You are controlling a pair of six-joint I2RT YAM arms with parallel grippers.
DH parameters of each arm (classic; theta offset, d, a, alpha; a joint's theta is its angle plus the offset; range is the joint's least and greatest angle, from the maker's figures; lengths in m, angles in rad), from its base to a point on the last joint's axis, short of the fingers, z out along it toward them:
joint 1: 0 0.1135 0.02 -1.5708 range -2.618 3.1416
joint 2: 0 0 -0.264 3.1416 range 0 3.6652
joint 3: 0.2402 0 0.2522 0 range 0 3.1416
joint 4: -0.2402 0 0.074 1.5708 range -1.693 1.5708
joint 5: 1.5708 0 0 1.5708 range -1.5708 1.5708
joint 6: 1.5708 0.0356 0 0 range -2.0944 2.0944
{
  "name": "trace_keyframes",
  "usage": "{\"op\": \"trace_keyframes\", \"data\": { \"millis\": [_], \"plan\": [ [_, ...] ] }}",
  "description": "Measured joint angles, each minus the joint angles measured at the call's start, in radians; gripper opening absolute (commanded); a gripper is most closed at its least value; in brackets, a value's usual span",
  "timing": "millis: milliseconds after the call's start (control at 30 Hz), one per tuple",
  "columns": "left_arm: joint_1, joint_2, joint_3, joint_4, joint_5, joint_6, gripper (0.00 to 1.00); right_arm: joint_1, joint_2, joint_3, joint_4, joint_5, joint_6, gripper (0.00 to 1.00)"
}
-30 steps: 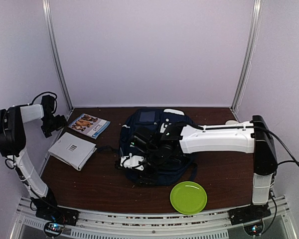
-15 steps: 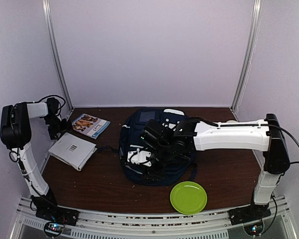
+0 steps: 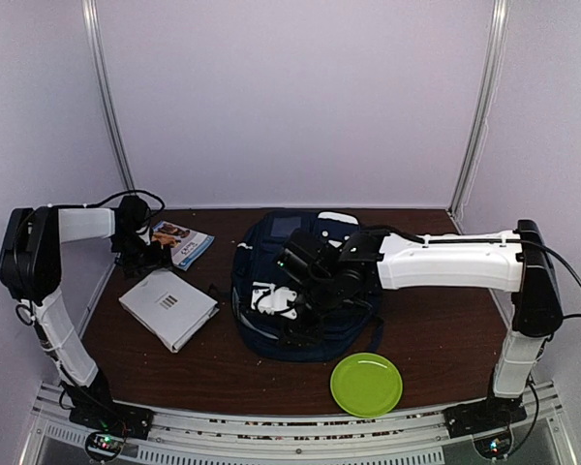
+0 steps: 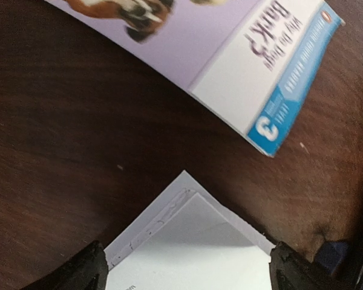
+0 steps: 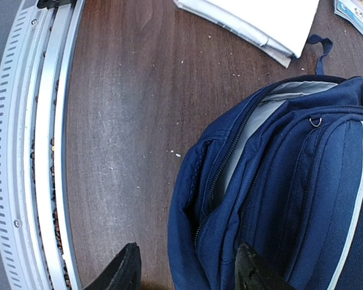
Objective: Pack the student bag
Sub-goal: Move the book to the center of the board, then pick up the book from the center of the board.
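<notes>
The student bag [image 3: 315, 325] lies flat mid-table, navy blue, its main zip open on light grey lining [image 5: 254, 130]. My right gripper [image 3: 271, 302] hovers over the bag's left side. In the right wrist view the right gripper [image 5: 189, 277] is open astride the bag's [image 5: 302, 199] edge, one finger over bare table and the other over the fabric, holding nothing. My left gripper [image 3: 145, 254] is at the table's left, between two books. In the left wrist view the left gripper [image 4: 190, 275] stands wide open, with a corner of the white notebook [image 4: 193, 254] between its fingertips.
A dog-cover picture book [image 3: 182, 242] lies at the back left, also the picture book [image 4: 230, 66] just beyond the notebook. The white notebook [image 3: 169, 308] lies left of the bag. A green plate [image 3: 366, 384] sits near the front edge. A metal rail [image 5: 42, 151] borders the table's near edge.
My left arm has swung right to the books, and the white notebook has shifted right and turned. My right gripper has drawn back a little to the right over the bag.
</notes>
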Motion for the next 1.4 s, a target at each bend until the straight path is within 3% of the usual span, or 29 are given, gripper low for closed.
{"op": "trace_keyframes", "data": {
  "millis": [233, 433, 567, 733, 800, 1000, 1067, 1400],
  "plan": [
    [-0.202, -0.085, -0.131, 0.069, 0.003, -0.038, 0.95, -0.026, 0.003, 0.014, 0.0, -0.034, 0.032, 0.53],
    [-0.307, -0.121, -0.163, 0.134, -0.005, -0.051, 0.98, -0.063, 0.047, 0.073, 0.004, -0.09, 0.093, 0.5],
    [-0.328, -0.189, -0.164, 0.113, -0.125, -0.053, 0.98, -0.082, 0.049, 0.075, 0.009, -0.097, 0.126, 0.5],
    [-0.317, -0.464, -0.165, 0.08, -0.37, -0.041, 0.96, -0.085, 0.04, 0.077, 0.02, -0.089, 0.146, 0.54],
    [-0.294, -0.551, -0.168, 0.082, -0.387, -0.038, 0.91, -0.085, 0.053, 0.119, -0.005, -0.084, 0.151, 0.55],
    [-0.254, -0.673, -0.274, 0.041, -0.319, -0.099, 0.82, -0.085, 0.284, 0.549, -0.118, -0.091, 0.161, 0.55],
    [-0.256, -0.707, -0.349, 0.032, -0.274, -0.142, 0.77, -0.085, 0.338, 0.605, -0.128, -0.111, 0.177, 0.54],
    [-0.259, -0.839, -0.629, 0.026, -0.087, -0.316, 0.72, -0.085, 0.605, 0.782, -0.142, -0.194, 0.323, 0.54]
  ]
}}
